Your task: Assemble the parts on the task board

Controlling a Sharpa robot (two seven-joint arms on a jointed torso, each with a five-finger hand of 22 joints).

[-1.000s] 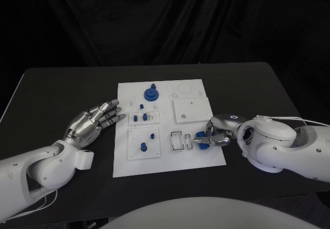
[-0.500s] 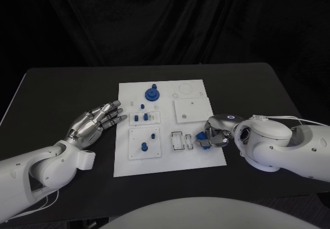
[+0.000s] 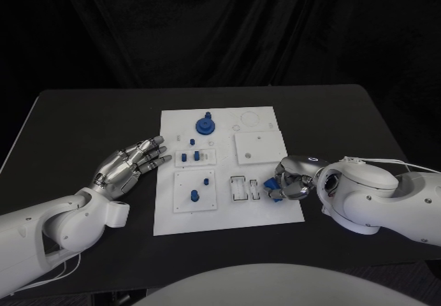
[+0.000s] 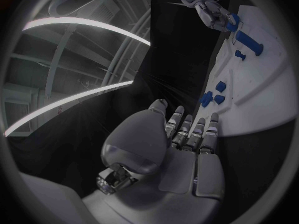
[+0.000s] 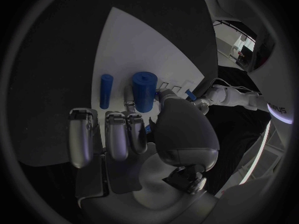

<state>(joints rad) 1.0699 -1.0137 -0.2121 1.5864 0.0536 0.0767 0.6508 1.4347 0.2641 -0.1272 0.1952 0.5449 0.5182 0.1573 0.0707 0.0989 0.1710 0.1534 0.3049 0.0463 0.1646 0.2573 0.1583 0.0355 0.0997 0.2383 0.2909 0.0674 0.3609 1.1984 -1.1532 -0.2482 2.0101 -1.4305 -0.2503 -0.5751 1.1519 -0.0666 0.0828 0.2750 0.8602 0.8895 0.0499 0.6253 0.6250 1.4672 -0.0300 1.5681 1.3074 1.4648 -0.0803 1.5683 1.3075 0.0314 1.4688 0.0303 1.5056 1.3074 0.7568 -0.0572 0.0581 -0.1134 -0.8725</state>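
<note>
Centrally on the tabletop point(image 3: 83, 121): white board point(image 3: 262, 213), long axis running away from the robot. Right hand point(image 3: 292, 180) at the board's right edge, near the slotted frame point(image 3: 243, 189), fingers closed round a blue cylinder point(image 3: 274, 189). From the head view, little of that cylinder visible between the fingers, axis hard to tell. From the right wrist view, plainly a short thick cylinder point(image 5: 144, 91) pinched between thumb and fingers, long axis pointing away from the palm along the fingers, with a thinner blue rod point(image 5: 106, 90) lying flat on the board just beside it, roughly parallel. Left hand point(image 3: 128, 166) flat and open beside the board's left edge, fingers point(image 3: 151, 149) apart, stretched toward the board, holding nothing. From the left wrist view, same hand point(image 4: 181, 149) with straight fingers, small blue blocks point(image 4: 212, 94) on the board just beyond the fingertips. Blue gear point(image 3: 204, 124) with an upright peg at the board's far end; more small blue parts point(image 3: 189, 156) in the left-side plates, and two point(image 3: 193, 195) in the nearer plate.
</note>
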